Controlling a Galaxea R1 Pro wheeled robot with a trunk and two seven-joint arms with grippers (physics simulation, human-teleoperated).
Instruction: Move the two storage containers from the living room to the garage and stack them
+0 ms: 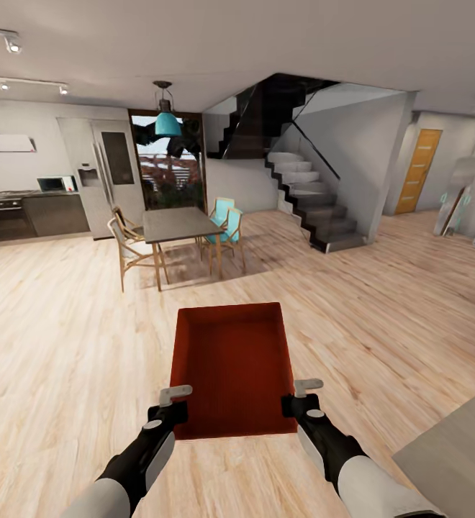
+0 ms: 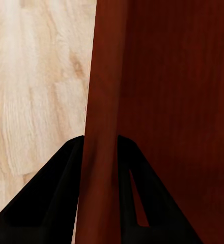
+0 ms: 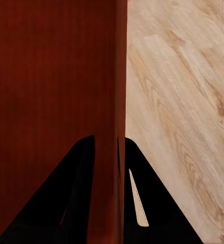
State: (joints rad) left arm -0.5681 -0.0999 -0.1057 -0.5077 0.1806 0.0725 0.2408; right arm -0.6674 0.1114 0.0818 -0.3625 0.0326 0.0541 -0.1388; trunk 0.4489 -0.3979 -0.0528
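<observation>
I carry one orange-red storage container out in front of me over the light wood plank floor, my left gripper pinching its left wall and my right gripper pinching its right wall, each wall caught between the fingers near the corners closest to me. It looks stiff, empty and probably light. Thin walls held only near one end could pivot or slip, so even pressure from both sides seems wise.

Both grippers hold one storage container above wood floor
</observation>
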